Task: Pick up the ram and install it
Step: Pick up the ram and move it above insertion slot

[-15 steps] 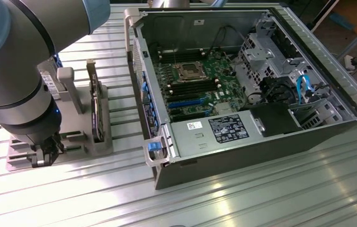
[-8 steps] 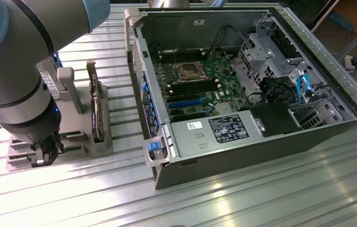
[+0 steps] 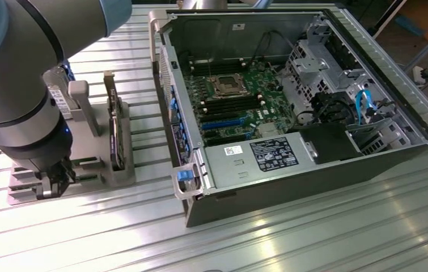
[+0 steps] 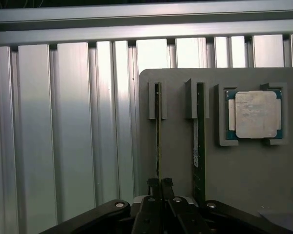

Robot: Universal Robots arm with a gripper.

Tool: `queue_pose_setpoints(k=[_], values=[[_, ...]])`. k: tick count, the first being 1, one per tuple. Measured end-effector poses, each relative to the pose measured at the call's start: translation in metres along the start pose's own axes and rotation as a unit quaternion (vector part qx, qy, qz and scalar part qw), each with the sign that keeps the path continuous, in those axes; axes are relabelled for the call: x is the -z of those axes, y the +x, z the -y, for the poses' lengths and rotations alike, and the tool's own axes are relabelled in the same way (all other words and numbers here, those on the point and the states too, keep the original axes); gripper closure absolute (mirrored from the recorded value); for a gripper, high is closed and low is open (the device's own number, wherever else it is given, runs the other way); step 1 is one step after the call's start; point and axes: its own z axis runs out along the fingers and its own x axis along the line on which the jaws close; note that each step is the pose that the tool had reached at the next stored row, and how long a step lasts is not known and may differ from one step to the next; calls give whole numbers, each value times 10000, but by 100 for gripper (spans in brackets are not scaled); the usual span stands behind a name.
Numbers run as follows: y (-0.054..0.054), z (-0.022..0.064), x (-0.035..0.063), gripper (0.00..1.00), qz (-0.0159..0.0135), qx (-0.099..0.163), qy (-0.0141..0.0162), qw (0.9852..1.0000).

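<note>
Nearest to us, the black gripper (image 4: 159,184) is clenched on the ram (image 4: 158,136), its two slim fingers (image 4: 153,186) pressed against either face of the stick. The ram stands on its long edge in a slot of a matte grey holder (image 4: 178,146). We see it as a thin greenish line running from the fingertips to a pair of raised grey posts. Just beside it, in the parallel slot, stands a second green stick (image 4: 199,146). Next to that, a square processor (image 4: 255,114) with a dull metal lid lies flat in a cornered recess. The holder rests on a ribbed, shiny aluminium table (image 4: 63,136). The open computer case (image 3: 289,192) lies at the exterior view's right of the holder, its green motherboard (image 3: 233,99) exposed.
</note>
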Motion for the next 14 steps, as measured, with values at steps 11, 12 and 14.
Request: queue_pose_setpoints(k=[11, 12, 14], values=[[-1, -2, 62, 88, 1, 1, 0, 10000], [-1, -2, 67, 88, 0, 1, 0, 10000], [-1, -3, 78, 88, 0, 1, 0, 10000]])
